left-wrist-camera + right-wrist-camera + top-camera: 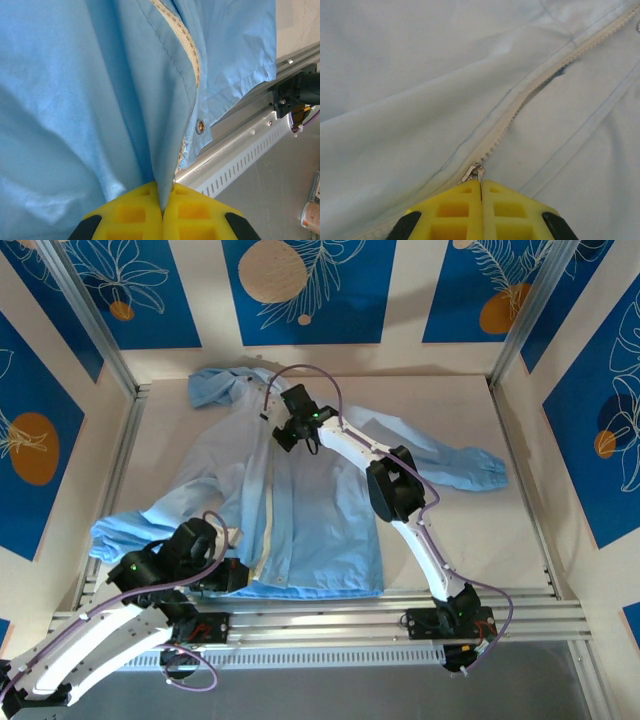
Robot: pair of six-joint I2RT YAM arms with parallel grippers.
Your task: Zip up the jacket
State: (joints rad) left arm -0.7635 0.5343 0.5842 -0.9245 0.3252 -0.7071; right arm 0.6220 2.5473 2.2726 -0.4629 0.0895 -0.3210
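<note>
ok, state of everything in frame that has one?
jacket: flat on the table, front up, sleeves out.
zipper: not fully closed, small gap in the teeth beyond the pull.
zipper pull: pinched at the right fingertips.
left fingers: shut on a fold of jacket fabric near the hem.
right fingers: shut on the zipper pull.
</note>
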